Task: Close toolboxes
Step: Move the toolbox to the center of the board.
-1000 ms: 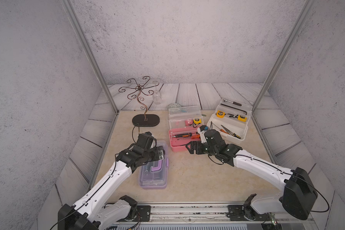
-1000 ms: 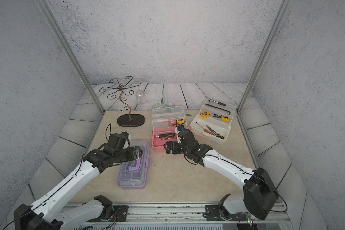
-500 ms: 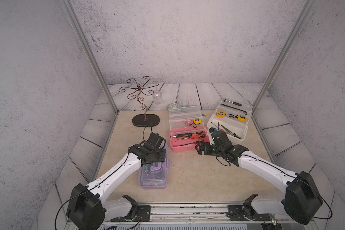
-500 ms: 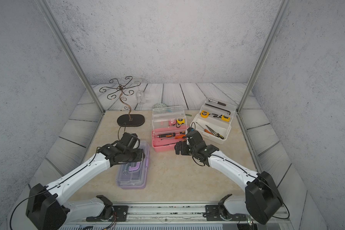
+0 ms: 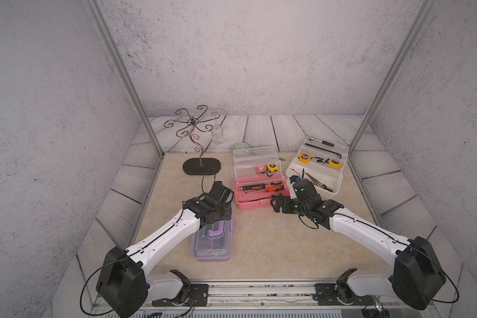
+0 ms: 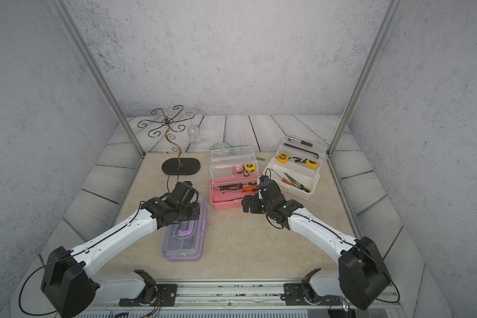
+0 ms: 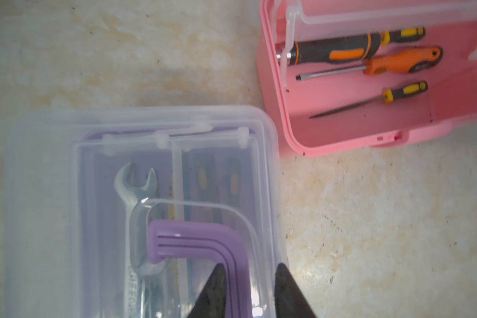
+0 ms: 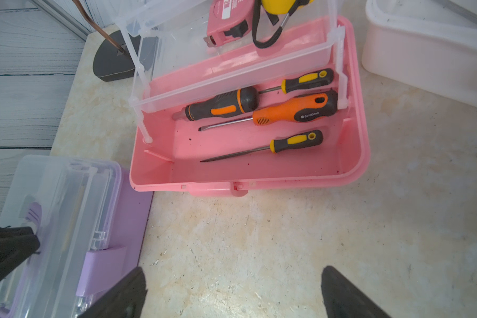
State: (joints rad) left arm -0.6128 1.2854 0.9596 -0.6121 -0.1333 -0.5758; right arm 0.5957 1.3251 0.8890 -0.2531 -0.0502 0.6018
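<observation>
The purple toolbox point(image 5: 212, 247) point(image 6: 182, 245) lies near the front with its clear lid down and its purple handle point(image 7: 193, 236) flat on top. My left gripper point(image 7: 251, 275) point(image 5: 222, 217) hovers over its far end. The jaws are narrowly open, and one leg of the handle runs between them. The pink toolbox point(image 5: 255, 205) point(image 8: 259, 181) stands open with its clear lid and tray point(image 5: 255, 159) raised and screwdrivers inside. My right gripper point(image 8: 233, 278) point(image 5: 277, 205) is wide open over bare table, just in front of the pink toolbox's right corner. The white toolbox point(image 5: 333, 187) point(image 8: 424, 60) stands open at the right.
A wire jewellery stand point(image 5: 201, 165) on a black oval base stands at the back left. A clear glass point(image 5: 216, 132) hangs upside down from its right arm. Slanted metal posts point(image 5: 149, 135) bound the mat on both sides. The purple and pink boxes almost touch at their corners.
My left gripper's jaws have narrowed over the purple lid while the left arm swung inward. The right gripper has shifted slightly right along the pink box's front and stays wide open.
</observation>
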